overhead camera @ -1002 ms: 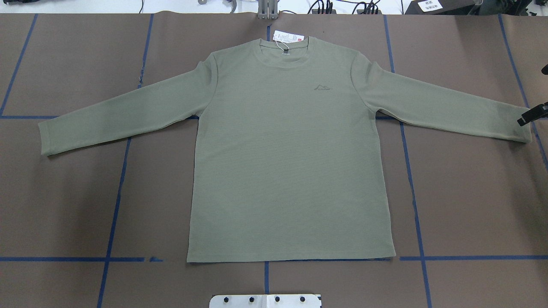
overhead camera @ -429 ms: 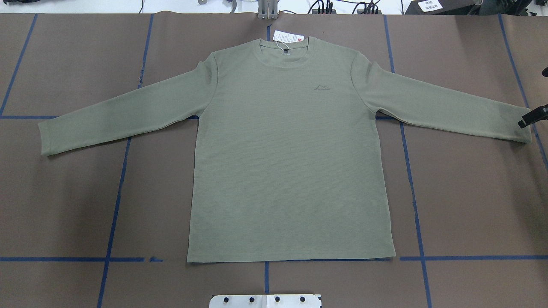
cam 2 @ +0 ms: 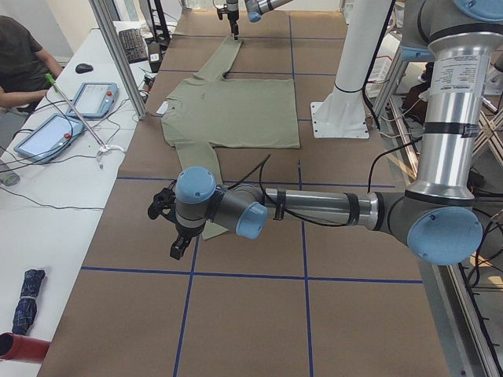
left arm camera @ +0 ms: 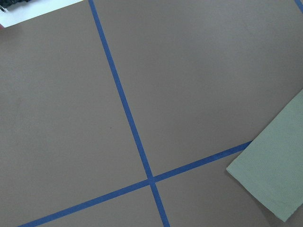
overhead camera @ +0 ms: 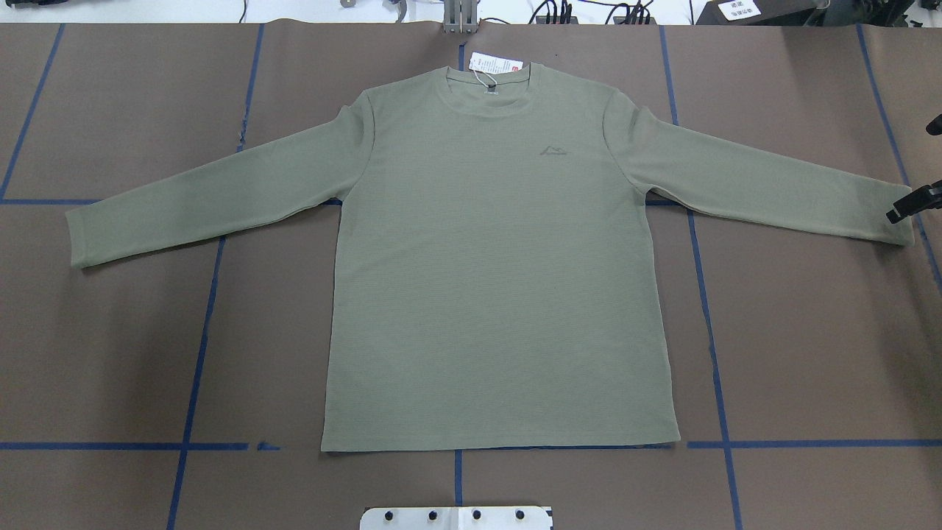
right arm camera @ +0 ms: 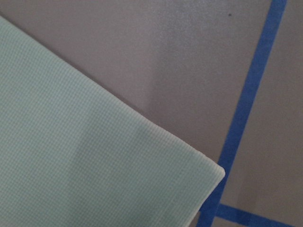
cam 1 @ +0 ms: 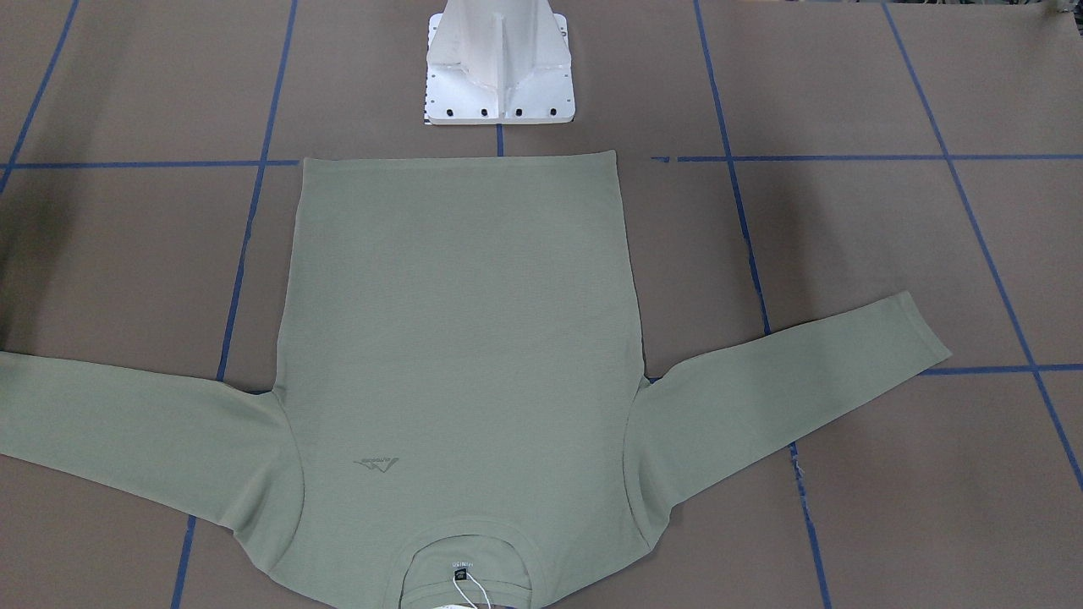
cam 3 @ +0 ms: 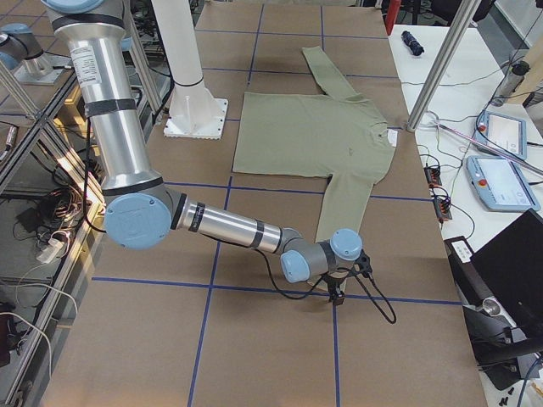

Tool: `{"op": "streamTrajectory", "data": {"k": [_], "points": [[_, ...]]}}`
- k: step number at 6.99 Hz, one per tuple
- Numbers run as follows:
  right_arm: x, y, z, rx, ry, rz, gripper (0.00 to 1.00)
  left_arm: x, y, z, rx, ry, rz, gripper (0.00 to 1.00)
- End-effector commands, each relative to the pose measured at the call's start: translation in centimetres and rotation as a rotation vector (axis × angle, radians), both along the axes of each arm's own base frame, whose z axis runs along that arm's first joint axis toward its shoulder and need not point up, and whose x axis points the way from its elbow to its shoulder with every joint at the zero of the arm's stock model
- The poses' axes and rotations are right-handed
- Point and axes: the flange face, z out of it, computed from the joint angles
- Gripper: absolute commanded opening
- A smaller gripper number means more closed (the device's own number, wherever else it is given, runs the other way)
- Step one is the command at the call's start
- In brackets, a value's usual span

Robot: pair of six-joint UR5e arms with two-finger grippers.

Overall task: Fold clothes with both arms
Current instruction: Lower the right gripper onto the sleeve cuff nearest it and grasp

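The sage-green long-sleeved shirt (overhead camera: pixel 500 280) lies flat, front up, both sleeves spread, collar and white hang tag (overhead camera: pixel 494 66) at the far edge. A black part of my right gripper (overhead camera: pixel 904 209) shows at the view's right edge over the right cuff (overhead camera: pixel 894 221). The exterior right view shows this gripper (cam 3: pixel 337 297) low at the sleeve end, and the cuff corner (right arm camera: pixel 94 156) fills the right wrist view. My left gripper (cam 2: pixel 177 247) is held high above the table. Both grippers are open.
The white pedestal base (cam 1: pixel 501 68) stands just behind the shirt's hem. Blue tape lines (overhead camera: pixel 195 368) cross the brown table cover. An operators' side table with tablets (cam 2: pixel 47 133) and aluminium posts (cam 2: pixel 118 55) border the far side.
The black part of my right gripper at the right cuff has shifted slightly down and inward. The shirt has not moved.
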Motion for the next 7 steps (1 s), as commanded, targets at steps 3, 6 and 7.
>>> {"op": "streamTrajectory", "data": {"k": [3, 6, 7], "points": [[-0.5, 0.1, -0.1, 0.000, -0.002, -0.008, 0.31, 0.0, 0.0, 0.0, 0.000, 0.001, 0.001, 1.00], [-0.7, -0.2, -0.8, 0.012, -0.005, -0.010, 0.00, 0.0, -0.3, -0.4, 0.003, 0.001, -0.002, 1.00], [-0.9, -0.7, -1.5, 0.019, -0.013, -0.007, 0.00, 0.0, -0.4, -0.5, 0.004, 0.001, -0.002, 1.00]]}}
